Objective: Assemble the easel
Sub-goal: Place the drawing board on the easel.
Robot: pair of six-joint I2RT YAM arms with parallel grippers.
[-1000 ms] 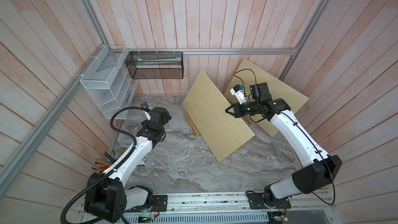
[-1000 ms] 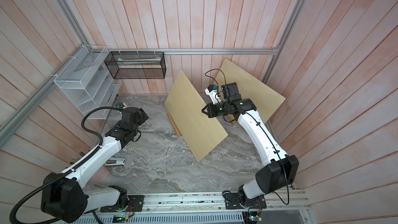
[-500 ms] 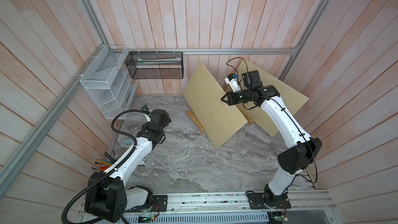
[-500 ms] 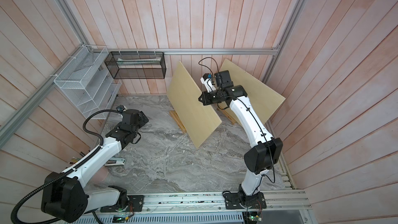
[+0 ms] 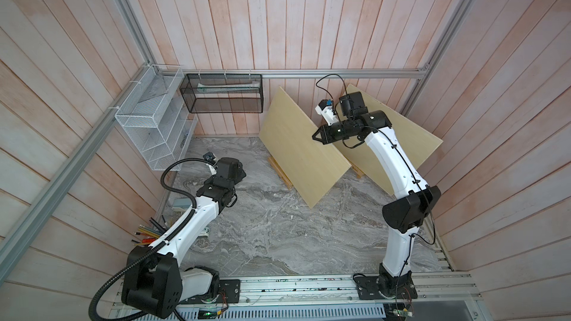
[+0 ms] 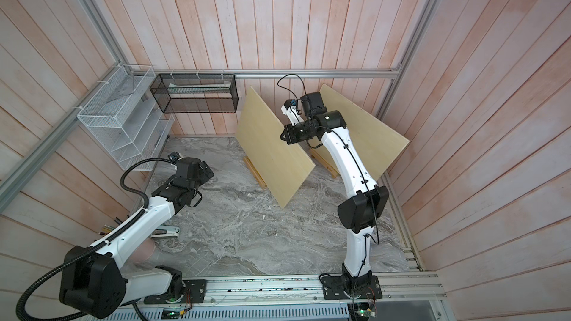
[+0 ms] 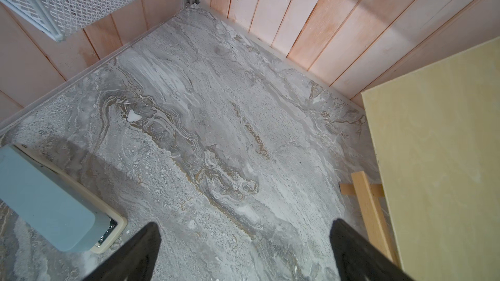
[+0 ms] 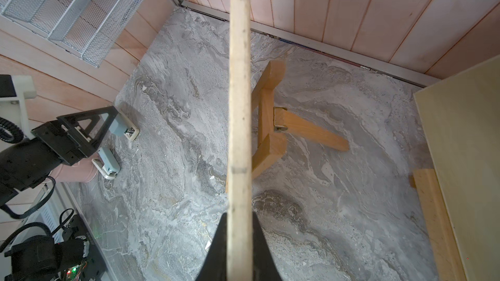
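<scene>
Board [image 5: 299, 149] is held tilted near the middle of the bench's [image 5: 278, 236] far edge, one edge clenched in the jaws of the right arm [image 5: 389, 159]; this is shown in both top views. The easel [image 5: 279, 171] is seen on the bench along the board's lower edge, mostly hidden by it, and whether the two touch cannot be told. A second board [image 5: 414, 137] is leaned in the far right corner. The left arm [image 5: 197, 214] is bent low by the left edge, well apart from the board; its jaws are hidden there. A white rack [image 5: 148, 131] and a black basket [image 5: 222, 94] are hung on the walls at the far left corner, and pencils [image 5: 148, 233] are kept by the left edge.

In the left wrist view, the left jaws are shown released, spread wide with nothing between them, above bare bench [image 7: 216, 131]. A stapler [image 7: 46, 198] is laid on the bench near one fingertip [image 7: 140, 250]; the board [image 7: 438, 158] and a strip of the easel [image 7: 365, 201] are seen beyond the other.

In the right wrist view, the board [image 8: 238, 104] is seen edge-on, gripped between the right jaws. The easel [image 8: 270, 120] is seen behind it on the bench, a leg jutting from its frame. The second board [image 8: 465, 158] is seen with a wooden ledge [image 8: 435, 217] along its foot.
</scene>
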